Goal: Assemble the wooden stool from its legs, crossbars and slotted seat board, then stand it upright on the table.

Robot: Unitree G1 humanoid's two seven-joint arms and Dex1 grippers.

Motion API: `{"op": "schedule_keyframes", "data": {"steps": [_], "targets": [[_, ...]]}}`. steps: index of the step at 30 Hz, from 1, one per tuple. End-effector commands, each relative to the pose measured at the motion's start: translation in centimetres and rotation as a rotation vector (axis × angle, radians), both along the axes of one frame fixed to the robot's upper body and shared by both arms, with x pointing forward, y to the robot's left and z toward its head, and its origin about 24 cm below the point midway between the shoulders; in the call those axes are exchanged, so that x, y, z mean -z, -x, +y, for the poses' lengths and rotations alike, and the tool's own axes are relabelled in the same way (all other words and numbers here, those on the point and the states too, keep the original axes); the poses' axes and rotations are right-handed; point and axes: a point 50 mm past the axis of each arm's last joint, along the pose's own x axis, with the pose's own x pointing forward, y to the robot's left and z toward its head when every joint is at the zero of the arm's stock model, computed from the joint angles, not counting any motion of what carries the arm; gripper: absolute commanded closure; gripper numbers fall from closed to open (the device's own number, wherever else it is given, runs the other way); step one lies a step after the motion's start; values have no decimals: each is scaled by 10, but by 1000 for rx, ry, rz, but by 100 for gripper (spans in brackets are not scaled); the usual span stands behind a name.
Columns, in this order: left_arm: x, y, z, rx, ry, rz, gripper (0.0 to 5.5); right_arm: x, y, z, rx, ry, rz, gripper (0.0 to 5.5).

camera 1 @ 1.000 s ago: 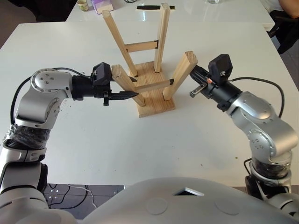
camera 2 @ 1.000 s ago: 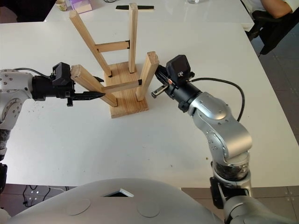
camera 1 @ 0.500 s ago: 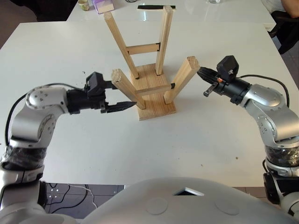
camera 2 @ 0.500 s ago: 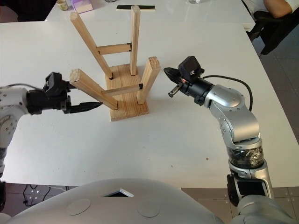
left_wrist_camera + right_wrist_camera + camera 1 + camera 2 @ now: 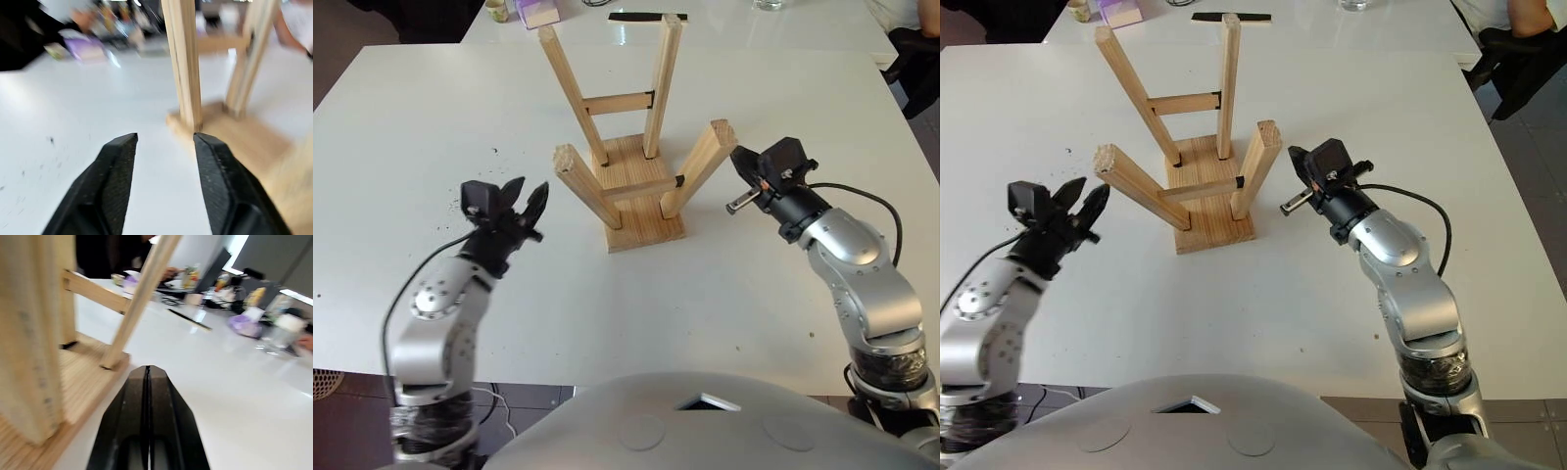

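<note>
Bright light here, and the white table [image 5: 421, 108] is glossy under it, with a few dark specks [image 5: 495, 150] scattered over its left part. Just behind, across a narrow gap, a second table [image 5: 803, 27], white too, catches the glare. On it sit a purple box [image 5: 540, 12], a small jar [image 5: 491, 10] beside that, and a flat black strip [image 5: 631, 17]. Grey floor [image 5: 1533, 132] off to the right, a dark chair [image 5: 1513, 59] standing there. The far clutter is blurred, with possibly a dark screen [image 5: 221, 263] among it.

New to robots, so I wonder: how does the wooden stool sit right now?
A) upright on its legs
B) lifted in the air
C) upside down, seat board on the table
C: the seat board lies flat on the table, legs pointing up.
</note>
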Motion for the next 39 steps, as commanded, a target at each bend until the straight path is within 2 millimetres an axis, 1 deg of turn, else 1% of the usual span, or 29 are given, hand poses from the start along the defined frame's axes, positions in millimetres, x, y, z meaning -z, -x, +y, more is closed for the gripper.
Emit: {"op": "schedule_keyframes", "data": {"steps": [1,4,5,8,10,12,13,14,15,16,18,20,22,25,28,32,36,38,39], "targets": [[-5,26,-22,-238,-12,20,421,-6,10,12,159,-27,-63,550],[-9,36,-21,-313,-63,31,478,-14,16,16,190,-51,-92,550],[-10,38,-19,-335,-81,33,486,-16,17,15,212,-50,-98,550],[-11,45,-10,-436,-139,56,545,-15,17,-3,370,15,-101,550],[-9,47,2,-529,-188,74,548,-11,18,-18,481,75,-87,550],[-9,48,9,-584,-213,84,548,-10,19,-23,526,98,-76,550],[-7,45,3,-518,-179,98,548,-11,19,-19,496,99,-80,550],[-4,40,-12,-365,-121,119,548,-13,18,-11,443,87,-91,550],[-5,36,-29,-203,-104,106,548,-16,18,0,367,61,-100,550],[-9,33,-52,1,-93,79,548,-21,20,20,224,22,-122,550],[-18,34,-84,282,-90,20,548,-29,28,56,-41,-36,-132,550],[-22,31,-99,407,-68,0,548,-27,41,83,-264,-67,-76,550],[-24,26,-99,447,-80,-4,548,-24,44,87,-326,-57,-39,550],[-21,25,-89,411,-101,19,548,-17,41,80,-312,-15,-6,550],[-17,20,-74,345,-153,29,548,-10,42,74,-286,8,33,550],[-17,12,-59,303,-207,9,548,-8,41,60,-238,23,34,550],[-14,9,-46,260,-228,23,548,-15,40,37,-251,-11,5,550],[-9,7,-42,203,-228,46,548,-13,27,15,-261,37,16,550],[-6,4,-41,173,-226,56,548,-8,14,-1,-246,99,27,550]]}}
